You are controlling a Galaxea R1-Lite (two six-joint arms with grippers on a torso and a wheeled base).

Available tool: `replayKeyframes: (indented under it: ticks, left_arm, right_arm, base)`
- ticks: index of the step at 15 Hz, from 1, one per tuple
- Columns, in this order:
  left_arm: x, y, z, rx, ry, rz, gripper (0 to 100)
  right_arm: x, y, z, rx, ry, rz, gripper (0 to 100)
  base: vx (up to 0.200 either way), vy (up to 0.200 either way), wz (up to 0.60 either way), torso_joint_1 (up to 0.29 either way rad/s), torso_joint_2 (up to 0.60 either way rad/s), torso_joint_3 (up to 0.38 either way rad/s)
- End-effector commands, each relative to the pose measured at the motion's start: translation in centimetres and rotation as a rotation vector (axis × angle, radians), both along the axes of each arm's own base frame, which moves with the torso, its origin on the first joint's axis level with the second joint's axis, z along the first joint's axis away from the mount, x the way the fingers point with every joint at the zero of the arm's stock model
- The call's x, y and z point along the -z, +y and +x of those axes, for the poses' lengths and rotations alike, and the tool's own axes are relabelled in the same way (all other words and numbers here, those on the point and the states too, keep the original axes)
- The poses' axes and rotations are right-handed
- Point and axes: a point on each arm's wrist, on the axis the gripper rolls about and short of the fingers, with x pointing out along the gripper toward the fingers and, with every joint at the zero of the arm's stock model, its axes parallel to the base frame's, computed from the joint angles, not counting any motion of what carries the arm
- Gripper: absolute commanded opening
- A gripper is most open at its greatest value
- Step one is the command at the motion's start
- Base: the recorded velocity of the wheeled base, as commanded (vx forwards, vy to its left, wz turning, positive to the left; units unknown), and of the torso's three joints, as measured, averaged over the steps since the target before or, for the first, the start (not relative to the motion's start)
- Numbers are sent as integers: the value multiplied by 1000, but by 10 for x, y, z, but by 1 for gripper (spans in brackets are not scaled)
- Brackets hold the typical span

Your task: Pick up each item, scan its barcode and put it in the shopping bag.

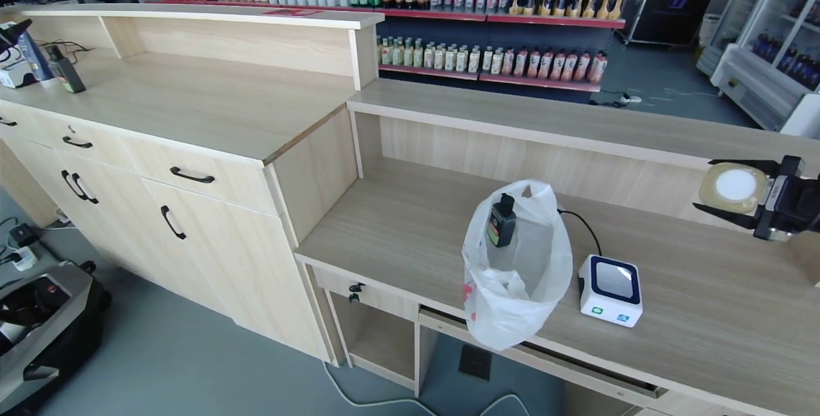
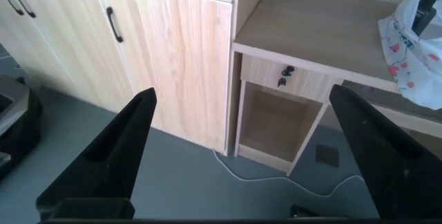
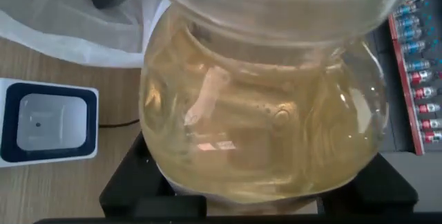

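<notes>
Shopping bag (image 1: 517, 275), white plastic, stands at the near edge of the desk (image 1: 397, 236), mouth open upward, its bottom bulging over the edge. A black bottle (image 1: 501, 220) stands upright inside, cap up, against the bag's far wall.

Left gripper (image 2: 242, 92) is held nearly level above desk height in front of the cabinet (image 2: 179, 51); jaws spread wide, nothing between them.

Scanner (image 1: 611, 290), a white box with a dark-framed window facing up, sits on the desk just beside the bag on its right, its black cable (image 1: 580, 224) running behind the bag.

Jar (image 1: 735, 185) is farther back and to the right, held off the desk by the right gripper (image 1: 705, 185), whose black jaws are clamped on its sides. It is clear with yellowish liquid; the white lid faces the head camera, so its long axis runs roughly along that line of sight.

Beyond the counter, store shelves (image 1: 487, 18) carry rows of upright drink bottles.
</notes>
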Motion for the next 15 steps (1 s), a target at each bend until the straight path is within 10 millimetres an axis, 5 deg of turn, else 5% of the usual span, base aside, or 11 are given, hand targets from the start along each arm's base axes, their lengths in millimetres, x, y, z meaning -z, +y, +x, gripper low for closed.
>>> replayKeyframes:
  ticks: [1, 7, 15]
  left_arm:
    - [0, 0, 0, 0, 0, 0, 100]
    - [0, 0, 0, 0, 0, 0, 100]
    - [0, 0, 0, 0, 0, 0, 100]
  right_arm:
    - [11, 8, 10, -52, 21, 16, 0]
    - [77, -9, 26, -106, 34, -120, 0]
    - [106, -27, 19, -97, 57, -140, 0]
  base:
    - [0, 0, 0, 0, 0, 0]
    - [0, 0, 0, 0, 0, 0]
    - [0, 0, 0, 0, 0, 0]
